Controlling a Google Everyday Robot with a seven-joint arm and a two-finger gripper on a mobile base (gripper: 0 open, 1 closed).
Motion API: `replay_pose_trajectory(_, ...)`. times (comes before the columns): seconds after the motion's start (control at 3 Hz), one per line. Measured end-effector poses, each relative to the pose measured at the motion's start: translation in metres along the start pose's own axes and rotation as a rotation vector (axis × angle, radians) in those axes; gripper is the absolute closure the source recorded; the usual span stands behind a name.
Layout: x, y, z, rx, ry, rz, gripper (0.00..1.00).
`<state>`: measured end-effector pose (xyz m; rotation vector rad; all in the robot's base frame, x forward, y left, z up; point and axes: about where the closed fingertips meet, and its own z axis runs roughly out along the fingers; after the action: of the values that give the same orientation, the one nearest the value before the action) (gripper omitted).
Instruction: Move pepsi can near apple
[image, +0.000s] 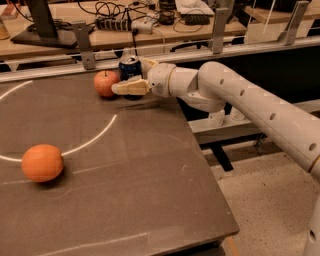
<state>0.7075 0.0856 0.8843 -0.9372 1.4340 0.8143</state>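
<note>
Pepsi can (129, 66) stands upright at the far edge of the table (150, 175), just beside the apple (105, 83), close by the open fingers of the gripper (128, 76), which reaches in from the right on a white arm (250, 102). A metal rail (45, 72) runs close behind both. Nearer the viewer stretches broad dark tabletop crossed by a white arc (95, 137); an orange (42, 162) sits well apart at the left. The table's right edge passes under the arm.
</note>
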Motion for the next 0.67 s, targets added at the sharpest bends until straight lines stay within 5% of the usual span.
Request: replay_pose_trajectory(0.67, -0.006, -0.01, -0.067, 0.05, 0.048, -0.063, 0.0)
